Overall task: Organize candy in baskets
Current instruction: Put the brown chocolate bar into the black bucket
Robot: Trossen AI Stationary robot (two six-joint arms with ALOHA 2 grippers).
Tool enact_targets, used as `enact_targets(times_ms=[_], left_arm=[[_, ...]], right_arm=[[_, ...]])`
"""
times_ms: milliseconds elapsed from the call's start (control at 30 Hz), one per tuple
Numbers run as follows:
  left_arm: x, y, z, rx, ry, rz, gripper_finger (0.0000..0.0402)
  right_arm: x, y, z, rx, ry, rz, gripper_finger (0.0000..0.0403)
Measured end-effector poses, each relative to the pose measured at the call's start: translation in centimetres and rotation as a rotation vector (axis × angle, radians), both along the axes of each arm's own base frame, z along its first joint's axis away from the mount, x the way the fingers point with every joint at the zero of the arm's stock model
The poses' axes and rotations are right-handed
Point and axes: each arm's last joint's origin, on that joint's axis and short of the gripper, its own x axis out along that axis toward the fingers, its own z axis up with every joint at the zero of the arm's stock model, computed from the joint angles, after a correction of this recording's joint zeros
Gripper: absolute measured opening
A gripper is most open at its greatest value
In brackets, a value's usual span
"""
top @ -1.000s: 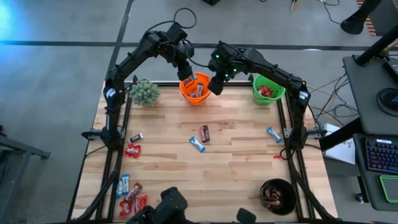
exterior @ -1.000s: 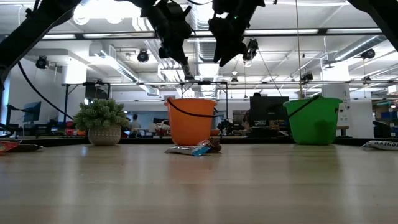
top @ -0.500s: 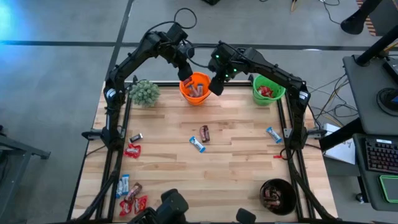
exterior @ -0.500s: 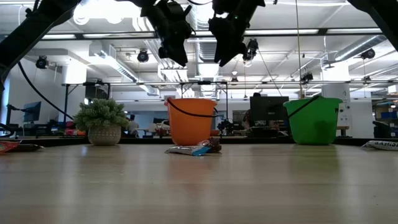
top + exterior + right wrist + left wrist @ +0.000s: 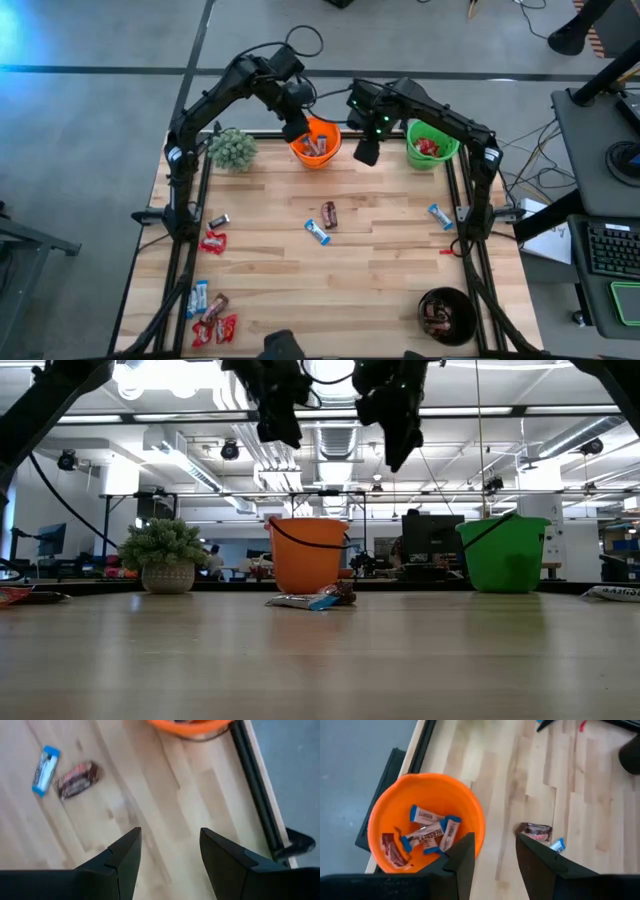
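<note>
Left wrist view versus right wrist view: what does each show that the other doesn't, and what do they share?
Only the left wrist view looks inside the orange basket, where blue-and-white bars and a red bar lie. Both show the table's black edge rail and the grey floor beyond it. Both show the brown candy bar beside the blue one on the wooden table, and open, empty fingers.
</note>
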Motion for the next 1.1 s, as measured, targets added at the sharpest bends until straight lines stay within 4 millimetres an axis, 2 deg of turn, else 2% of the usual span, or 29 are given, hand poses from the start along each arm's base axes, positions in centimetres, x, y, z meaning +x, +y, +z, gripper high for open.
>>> enact_targets(times_ms=[167,467,633,867,1100], left_arm=[[-0.5,-1.5,1.5,0.032,-0.035,-0.033,0.0126],[-1.9,-4.0,4.1,0.067,-0.089,-0.067,0.0126],[-2.0,-5.5,4.6,0.068,-0.092,-0.102,0.0126],[-1.9,-7.1,4.8,0.067,-0.076,-0.163,0.0126],[-2.1,-7.7,4.7,0.044,-0.044,-0.172,0.0126]], right_arm=[[-1.8,1.0,0.3,0.048,0.079,-0.004,0.0189],[-5.2,3.0,0.7,0.071,0.089,-0.065,0.0189],[-7.6,4.4,0.4,0.091,0.100,-0.125,0.0189],[-10.1,5.7,-1.2,0.067,0.096,-0.201,0.0189],[-12.2,6.7,-3.9,0.051,0.204,-0.258,0.0189]])
